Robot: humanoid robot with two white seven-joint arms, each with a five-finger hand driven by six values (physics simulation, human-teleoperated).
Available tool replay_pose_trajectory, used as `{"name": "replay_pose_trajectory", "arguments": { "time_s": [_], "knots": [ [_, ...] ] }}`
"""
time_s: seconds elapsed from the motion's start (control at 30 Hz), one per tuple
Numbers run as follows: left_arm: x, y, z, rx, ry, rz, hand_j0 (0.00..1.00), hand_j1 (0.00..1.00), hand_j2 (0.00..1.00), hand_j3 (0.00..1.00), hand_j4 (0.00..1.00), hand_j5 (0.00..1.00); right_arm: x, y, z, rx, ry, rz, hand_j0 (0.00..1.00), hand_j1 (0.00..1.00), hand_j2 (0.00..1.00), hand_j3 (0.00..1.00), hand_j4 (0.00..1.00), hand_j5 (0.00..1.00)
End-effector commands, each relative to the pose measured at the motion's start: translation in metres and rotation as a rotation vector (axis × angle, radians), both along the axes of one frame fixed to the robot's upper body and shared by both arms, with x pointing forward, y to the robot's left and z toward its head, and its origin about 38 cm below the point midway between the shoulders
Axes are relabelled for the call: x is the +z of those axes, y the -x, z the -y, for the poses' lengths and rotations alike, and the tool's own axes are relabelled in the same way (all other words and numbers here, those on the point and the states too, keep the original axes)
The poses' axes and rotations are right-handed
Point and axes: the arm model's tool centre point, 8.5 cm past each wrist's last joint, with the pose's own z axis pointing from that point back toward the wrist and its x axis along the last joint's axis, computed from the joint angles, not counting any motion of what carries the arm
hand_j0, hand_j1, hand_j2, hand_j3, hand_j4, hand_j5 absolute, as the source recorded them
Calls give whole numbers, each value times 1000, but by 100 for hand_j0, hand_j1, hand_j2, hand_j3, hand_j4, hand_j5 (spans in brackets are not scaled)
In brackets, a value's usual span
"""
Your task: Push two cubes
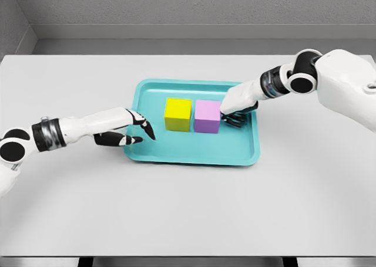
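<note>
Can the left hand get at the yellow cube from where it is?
Probably yes. The left hand is at the tray's left rim, fingers extended toward the yellow cube, with only bare tray floor between. The low rim looks like the only thing to clear.

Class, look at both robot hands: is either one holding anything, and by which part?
Nothing is held. The right hand only meets the purple cube at its right side.

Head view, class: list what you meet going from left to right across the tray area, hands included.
left hand → yellow cube → purple cube → right hand, all at or over the teal tray.
</note>
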Motion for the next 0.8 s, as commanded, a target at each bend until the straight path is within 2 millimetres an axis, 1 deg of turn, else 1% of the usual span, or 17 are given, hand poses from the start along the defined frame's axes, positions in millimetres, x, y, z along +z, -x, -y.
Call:
{"name": "replay_pose_trajectory", "arguments": {
  "time_s": [0.0, 0.1, 0.13, 0.2, 0.27, 0.3, 0.33, 0.37, 0.4, 0.47, 0.6, 0.67, 0.77],
  "knots": [
    [-4, -4, -15, 41, -7, -23, 54, 54, 54, 54, 54, 54, 0, 0, -2, 0, -4, 0, 15, 15, 15, 15, 15, 15],
    [-3, -11, -16, 54, -6, -19, 54, 54, 54, 54, 54, 54, 0, 0, -3, 2, -5, -1, 15, 15, 15, 15, 15, 15],
    [0, -17, -18, 65, -9, -16, 54, 54, 54, 54, 54, 54, 0, 0, -3, 2, -5, -1, 15, 15, 15, 15, 15, 15],
    [-8, -26, -11, 81, 8, -34, 54, 54, 54, 54, 54, 54, 0, 0, -5, 6, -6, -1, 15, 15, 15, 15, 15, 15],
    [-8, -33, -7, 88, 16, -36, 54, 54, 54, 54, 54, 54, 1, 0, -5, 6, -8, 0, 15, 15, 15, 15, 15, 15],
    [-12, -36, -3, 92, 26, -45, 54, 54, 54, 54, 54, 54, 1, 0, -5, 6, -8, 0, 15, 15, 15, 15, 15, 15],
    [-10, -43, 0, 98, 30, -45, 54, 54, 54, 54, 54, 54, 1, 0, -6, 7, -8, 0, 15, 15, 15, 15, 15, 15],
    [-11, -46, 8, 92, 26, -39, 54, 54, 54, 54, 54, 54, 1, 0, -6, 7, -8, 0, 15, 15, 15, 15, 15, 15],
    [-15, -48, 6, 103, 24, -49, 54, 54, 54, 54, 54, 54, 1, 0, -6, 7, -8, 0, 15, 15, 15, 15, 15, 15],
    [-15, -50, 3, 114, 22, -53, 54, 54, 54, 54, 54, 54, 1, 0, -6, 7, -8, 1, 15, 15, 15, 15, 15, 15],
    [-20, -57, 6, 128, 19, -66, 54, 54, 54, 54, 54, 54, 1, 0, -6, 7, -8, 1, 15, 15, 15, 15, 15, 15],
    [-23, -61, 18, 120, 27, -71, 54, 54, 54, 54, 54, 54, 1, 0, -6, 7, -8, 1, 15, 15, 15, 15, 15, 15],
    [-26, -61, 29, 106, 29, -72, 54, 54, 54, 54, 54, 54, 1, 0, -7, 10, -9, 1, 15, 15, 15, 15, 15, 15]
  ]
}}
